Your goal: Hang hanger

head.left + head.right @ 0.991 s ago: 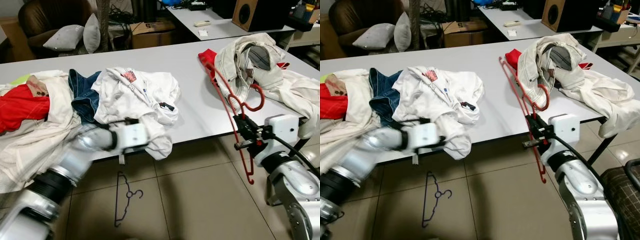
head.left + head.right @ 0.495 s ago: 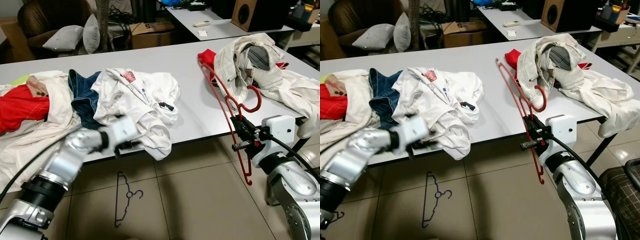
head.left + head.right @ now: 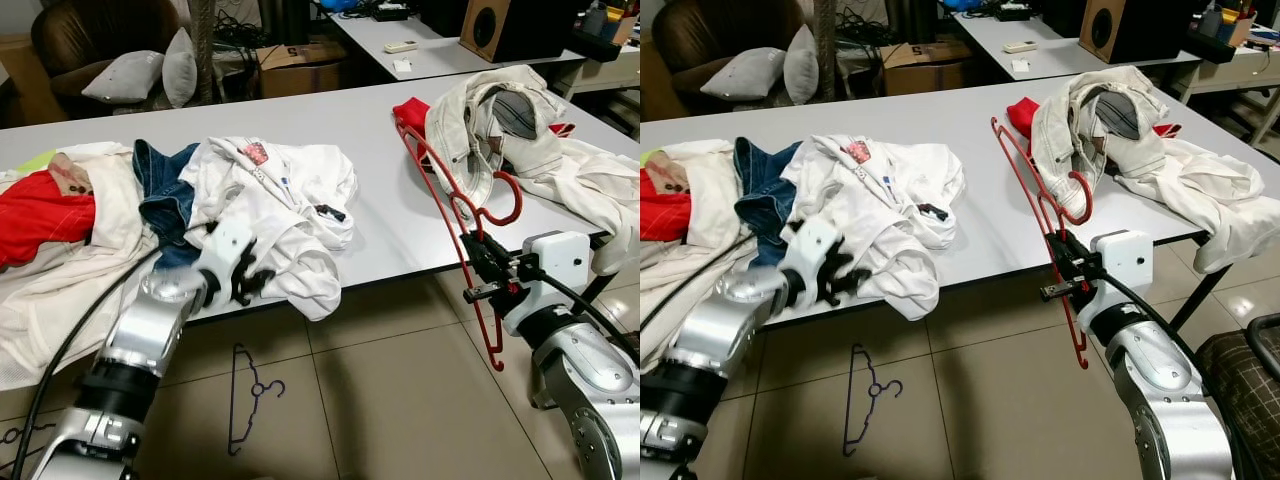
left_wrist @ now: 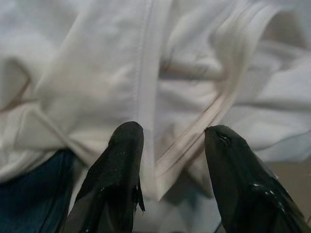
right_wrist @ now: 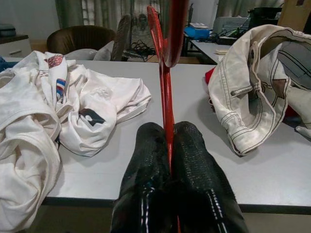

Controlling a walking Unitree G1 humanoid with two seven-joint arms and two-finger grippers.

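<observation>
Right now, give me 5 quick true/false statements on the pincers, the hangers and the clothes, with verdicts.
1. The right pincer is shut on the red hanger. True.
2. The left pincer is shut on a blue hanger. False: its fingers are open, at the white shirt on the table.
3. A dark hanger lies on the floor in front of the table. True.
4. The red hanger lies flat on the floor. False: it is held up at the table's edge, its upper part reaching over the tabletop beside the cream jacket.
5. The cream jacket is on the robot's left side of the table. False: it is on the right side.
</observation>
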